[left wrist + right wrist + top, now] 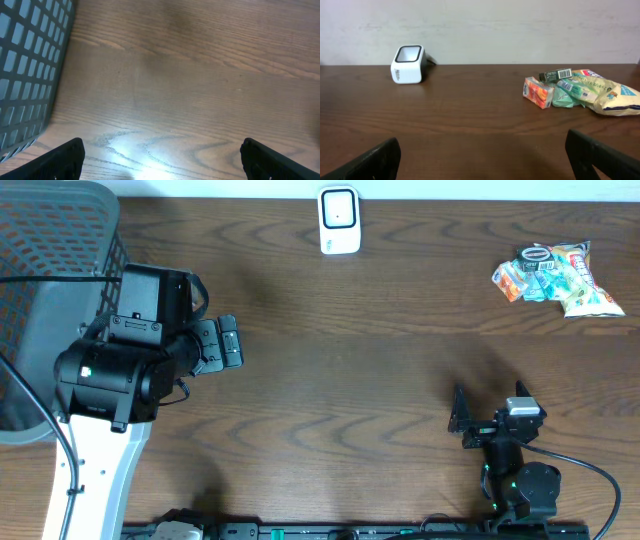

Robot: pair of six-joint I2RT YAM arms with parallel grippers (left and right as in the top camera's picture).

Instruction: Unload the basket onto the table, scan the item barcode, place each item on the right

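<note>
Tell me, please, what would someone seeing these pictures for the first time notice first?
The bright heap of snack packets at the far right corner of the table stands out most against the dark wood. Next come the white scanner at the middle of the far edge and the grey mesh basket filling the left side, with the left gripper open beside it.

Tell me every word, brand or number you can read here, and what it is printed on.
No text can be read clearly.
On the scanner: small dark print low on its front, too blurred to read.
On the dark box: a white barcode label, digits too small.
On the packets: coloured print, blurred.
</note>
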